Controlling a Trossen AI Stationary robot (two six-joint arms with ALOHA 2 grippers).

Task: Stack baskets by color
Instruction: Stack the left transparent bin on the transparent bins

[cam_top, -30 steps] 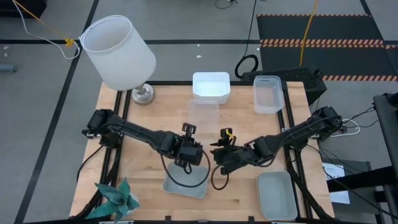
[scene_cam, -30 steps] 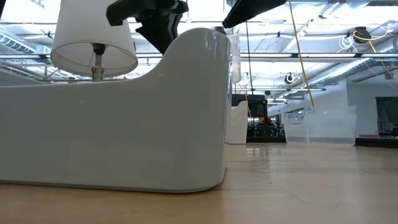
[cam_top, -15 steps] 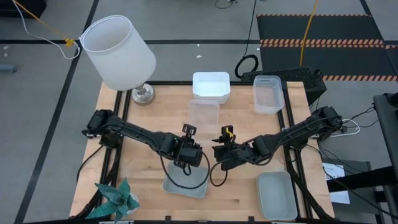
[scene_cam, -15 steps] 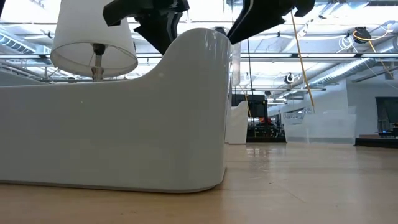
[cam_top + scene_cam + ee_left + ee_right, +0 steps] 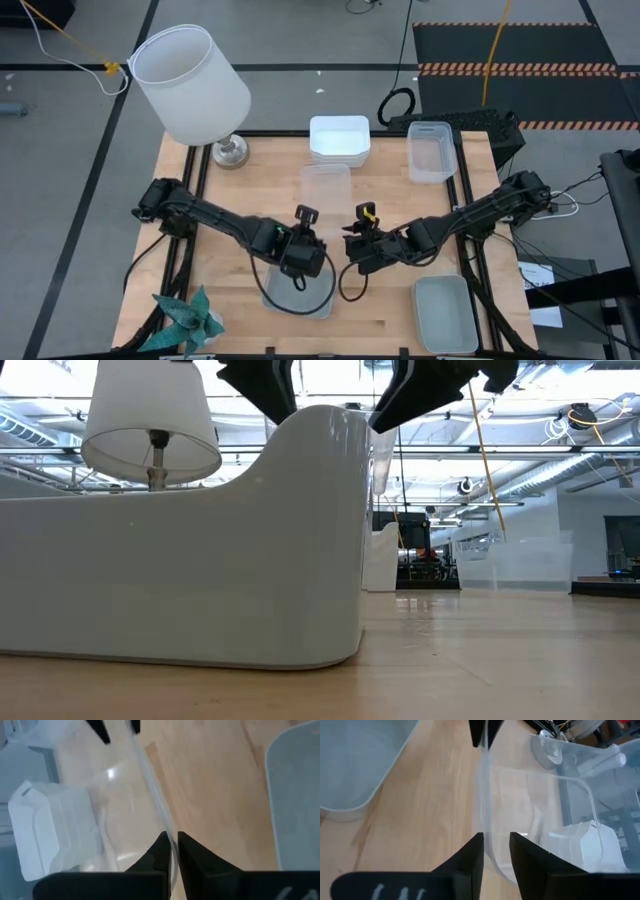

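A clear basket (image 5: 326, 188) lies mid-table between my two grippers. My left gripper (image 5: 171, 845) is shut on its near wall at the left end. My right gripper (image 5: 492, 845) is at the right end of that wall, one finger inside and one outside, with a gap still showing between them. A pale grey basket (image 5: 298, 295) rests flat on the table under my left arm and fills the low view (image 5: 200, 560). At the far edge sits a white basket stack (image 5: 338, 140). My left gripper pinches the clear basket's near wall at its rim (image 5: 161, 822) between its two fingers, one inside and one outside, slanting down from the near left. Whether the basket's far end rests on the table cannot be told.
A clear basket (image 5: 431, 150) stands at the far right and a grey one (image 5: 445, 313) at the near right. A white lamp (image 5: 190, 85) takes the far left corner and a teal plant (image 5: 185, 320) the near left corner. Bare wood lies on the left.
My left gripper has shifted a little toward the table's right and up, keeping its hold on the clear basket. My right gripper has sunk lower toward the basket's near wall, coming further into the low view.
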